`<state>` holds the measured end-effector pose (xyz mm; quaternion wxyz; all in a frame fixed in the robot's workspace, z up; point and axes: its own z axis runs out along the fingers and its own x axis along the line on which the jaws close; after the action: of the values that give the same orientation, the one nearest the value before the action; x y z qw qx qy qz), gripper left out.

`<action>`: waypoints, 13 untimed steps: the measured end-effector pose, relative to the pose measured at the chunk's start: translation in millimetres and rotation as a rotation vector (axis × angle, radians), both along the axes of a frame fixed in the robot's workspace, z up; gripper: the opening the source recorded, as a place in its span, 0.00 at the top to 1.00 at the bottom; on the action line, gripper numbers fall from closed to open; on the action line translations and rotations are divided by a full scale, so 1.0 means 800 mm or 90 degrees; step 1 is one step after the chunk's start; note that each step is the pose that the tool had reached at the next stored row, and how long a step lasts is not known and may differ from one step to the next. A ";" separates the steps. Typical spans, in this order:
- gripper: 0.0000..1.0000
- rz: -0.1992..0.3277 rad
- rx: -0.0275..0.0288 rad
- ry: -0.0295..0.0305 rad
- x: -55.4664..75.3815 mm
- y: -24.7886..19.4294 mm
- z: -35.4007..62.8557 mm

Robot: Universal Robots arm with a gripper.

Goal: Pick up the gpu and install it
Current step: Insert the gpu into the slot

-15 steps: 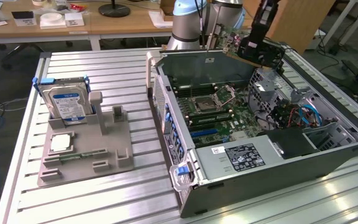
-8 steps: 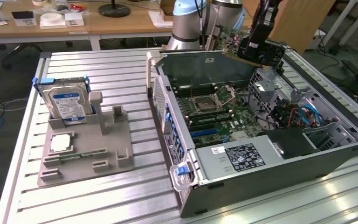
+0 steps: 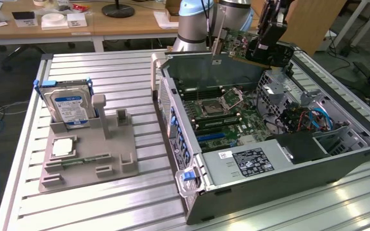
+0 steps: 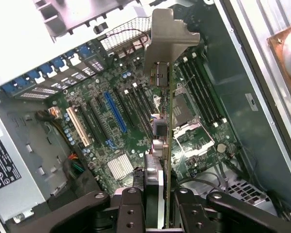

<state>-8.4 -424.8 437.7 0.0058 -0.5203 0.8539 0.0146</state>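
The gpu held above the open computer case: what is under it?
Under the gpu, held edge-on in the gripper, lies the motherboard with its blue slot and memory slots. The card's own edge covers a thin strip of the board.

My arm (image 3: pixel 194 21) is built of thick rounded segments, pale silver-grey casing with light blue joint caps, glossy under the room light. Toward the wrist the hardware turns black: a boxy dark housing with a black cable running up alongside it. My gripper (image 4: pixel 155 204) is matte black throughout. Each finger (image 4: pixel 128 211) is a flat linked bar with rounded ends, joined by round pivot pins and dotted with small recessed screw holes. The outer links are broad, curved and smooth. No lettering legible on any part.
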 end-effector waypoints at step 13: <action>0.72 0.042 0.0001 -0.0021 -0.001 -0.0002 -0.001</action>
<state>-9.2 -425.0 437.0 0.0067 -0.5484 0.8361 0.0140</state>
